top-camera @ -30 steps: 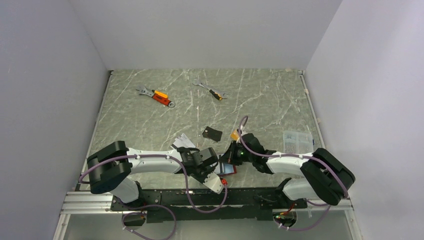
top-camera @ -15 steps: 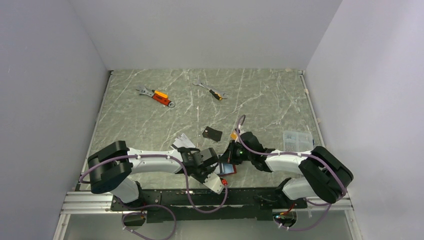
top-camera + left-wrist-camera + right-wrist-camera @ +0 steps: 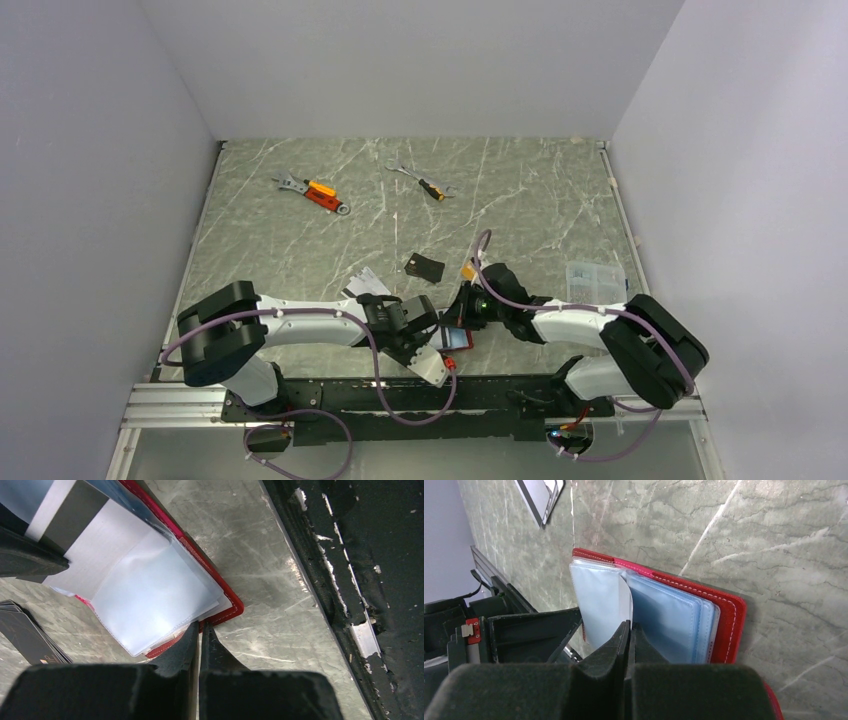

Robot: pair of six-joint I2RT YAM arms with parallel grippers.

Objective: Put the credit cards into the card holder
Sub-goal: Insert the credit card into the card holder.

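Observation:
The red card holder (image 3: 458, 341) lies open at the table's near edge, its pale blue-grey pockets fanned out (image 3: 150, 595) (image 3: 674, 620). My left gripper (image 3: 438, 347) (image 3: 200, 626) is shut on the holder's red cover edge. My right gripper (image 3: 456, 322) (image 3: 629, 624) is shut on a thin pale sheet standing among the pockets. It looks like the silver-grey card with a dark stripe (image 3: 67, 517). A black card (image 3: 424, 267) and silver-grey cards (image 3: 365, 283) (image 3: 541, 495) lie flat on the table. Stacked black cards (image 3: 27, 637) lie beside the holder.
Two wrenches, one orange-handled, lie at the back of the table. A clear plastic box (image 3: 592, 278) stands at the right. The black base rail (image 3: 350, 580) runs right beside the holder at the table's near edge.
The right arm has shifted slightly, its wrist nudging toward the holder. The left arm and the holder have hardly moved.

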